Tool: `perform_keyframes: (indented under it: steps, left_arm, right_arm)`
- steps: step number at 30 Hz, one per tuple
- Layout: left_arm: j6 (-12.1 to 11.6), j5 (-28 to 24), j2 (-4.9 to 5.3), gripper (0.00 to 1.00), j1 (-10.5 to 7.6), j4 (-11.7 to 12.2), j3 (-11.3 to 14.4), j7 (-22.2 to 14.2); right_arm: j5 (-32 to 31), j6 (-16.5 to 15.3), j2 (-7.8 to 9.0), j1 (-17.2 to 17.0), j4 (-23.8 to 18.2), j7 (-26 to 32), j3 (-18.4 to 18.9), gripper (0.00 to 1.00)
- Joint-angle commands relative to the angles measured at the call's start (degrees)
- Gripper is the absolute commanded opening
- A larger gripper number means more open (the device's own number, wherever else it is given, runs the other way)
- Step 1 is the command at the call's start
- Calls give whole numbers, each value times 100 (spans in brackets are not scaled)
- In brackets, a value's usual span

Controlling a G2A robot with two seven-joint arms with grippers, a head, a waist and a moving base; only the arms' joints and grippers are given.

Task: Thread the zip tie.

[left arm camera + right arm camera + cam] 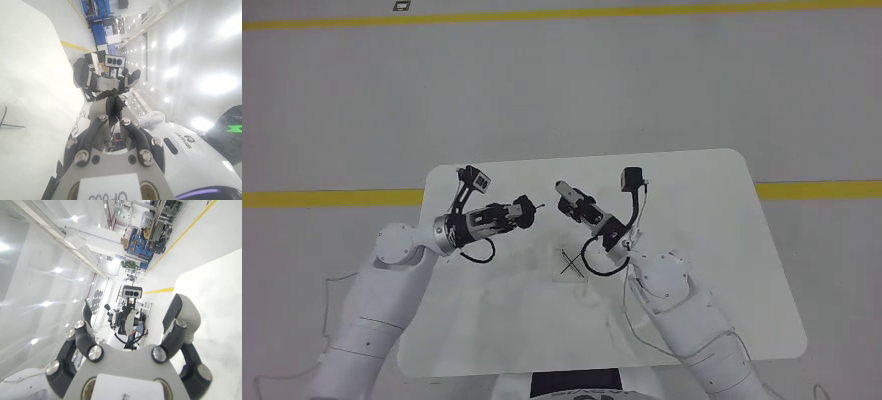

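Zip tie (571,263): thin black strap held above the surface (712,220), in the left pincer. Left pincer (112,94): closed, holding the zip tie. Right pincer (130,308): wide, empty. Step: pickup done, probably calling for the right pincer to close on the strap.

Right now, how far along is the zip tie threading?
Done: the pickup; the zip tie is held unthreaded above the table. In hand: a zip tie; the right gripper is open and the left gripper is shut on it. Left: threading.
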Motion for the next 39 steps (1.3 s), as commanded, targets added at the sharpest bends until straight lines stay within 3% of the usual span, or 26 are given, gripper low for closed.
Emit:
perform_keyframes:
  steps: [1, 2, 5, 11, 12, 20, 22, 26, 36, 39]
  left_arm:
    - [-4, -80, 40, 0, -53, 129, -73, -564]
    - [-15, -82, 68, 0, -90, 188, -99, -917]
    - [-6, -156, 146, 0, -102, 156, 7, -917]
    - [-84, -489, 404, 0, -169, 176, 320, -917]
    - [-165, -467, 446, 0, -211, 170, 379, -917]
    - [-165, -467, 446, 0, -211, 170, 379, -917]
    - [-116, -353, 443, 0, -202, 58, 458, -861]
    - [-94, -356, 459, 0, -265, 187, 563, -917]
    - [-165, -777, 697, 0, -318, 285, 764, -917]
    - [-165, -710, 741, 0, -360, 251, 825, -917]
  right_arm:
    - [249, -18, 24, 40, 40, 463, 41, 100]
    - [345, 3, 46, 102, 72, 849, 47, 100]
    - [730, -13, 77, 215, 173, 1552, 55, 100]
    - [1636, 208, 101, 459, 383, 2683, -63, 100]
    - [1636, 208, 101, 459, 383, 2683, -63, 100]
    - [1636, 208, 101, 459, 383, 2683, -63, 100]
    - [1673, 231, 99, 435, 382, 2629, -72, 100]
    - [1831, 413, 123, 446, 507, 2596, -12, 100]
    - [2624, 775, 188, 657, 828, 3590, 33, 100]
    - [2624, 775, 188, 657, 828, 3590, 33, 100]
